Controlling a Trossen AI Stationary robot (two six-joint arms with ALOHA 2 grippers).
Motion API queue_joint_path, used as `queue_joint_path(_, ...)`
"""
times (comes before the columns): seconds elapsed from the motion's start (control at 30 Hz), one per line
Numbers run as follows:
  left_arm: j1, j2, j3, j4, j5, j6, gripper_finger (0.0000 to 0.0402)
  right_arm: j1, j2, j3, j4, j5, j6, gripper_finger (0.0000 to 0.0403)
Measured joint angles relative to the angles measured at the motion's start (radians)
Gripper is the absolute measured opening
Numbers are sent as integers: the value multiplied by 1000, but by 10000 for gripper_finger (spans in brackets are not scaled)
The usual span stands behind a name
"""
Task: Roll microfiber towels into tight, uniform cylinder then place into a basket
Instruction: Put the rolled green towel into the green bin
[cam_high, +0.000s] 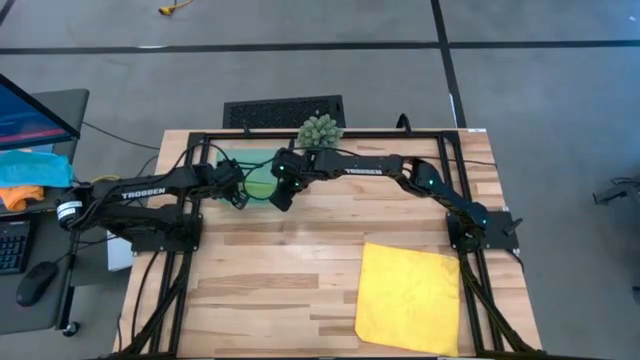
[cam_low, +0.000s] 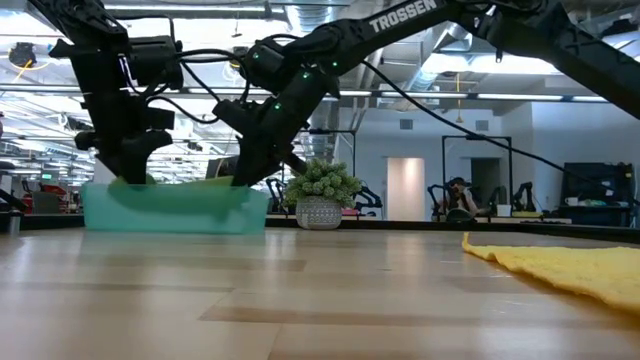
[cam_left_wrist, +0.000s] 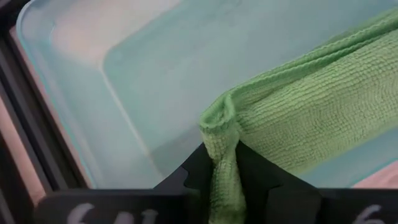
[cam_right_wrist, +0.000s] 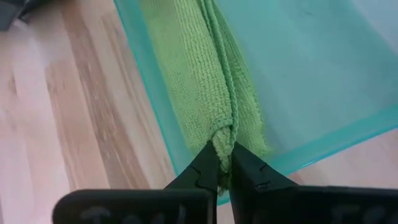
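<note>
1. Nearest in the low view, the yellow towel (cam_high: 408, 297) lies flat at the lower right of the wooden counter (cam_high: 290, 290), not yet rolled.
2. Farther back, upper centre, the left gripper (cam_left_wrist: 225, 171) and right gripper (cam_right_wrist: 224, 165) each pinch an end of the green towel (cam_high: 258, 182) over the basket (cam_low: 180, 210).
3. Step: placing; next calls for both to release cleanly.
4. Beyond: a potted plant (cam_low: 320, 195) and an open workshop.

The basket (cam_high: 222, 160) at the table's (cam_high: 300, 270) far edge was crowded by both arms and the green towel (cam_high: 258, 181) between them. The plant (cam_high: 319, 131) stood just beside it. The near right corner was covered by the yellow towel (cam_high: 408, 296); the middle and near left were left open.
</note>
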Motion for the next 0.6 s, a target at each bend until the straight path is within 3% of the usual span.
queue_joint_path(0.27, 1, 0, -3, -26, -14, -10, 80, -1, 0, 0, -9, 1, -4, 29)
queue_joint_path(0.6, 2, 1, -3, -23, -30, -8, 161, -1, -1, 0, -6, 1, -9, 31)
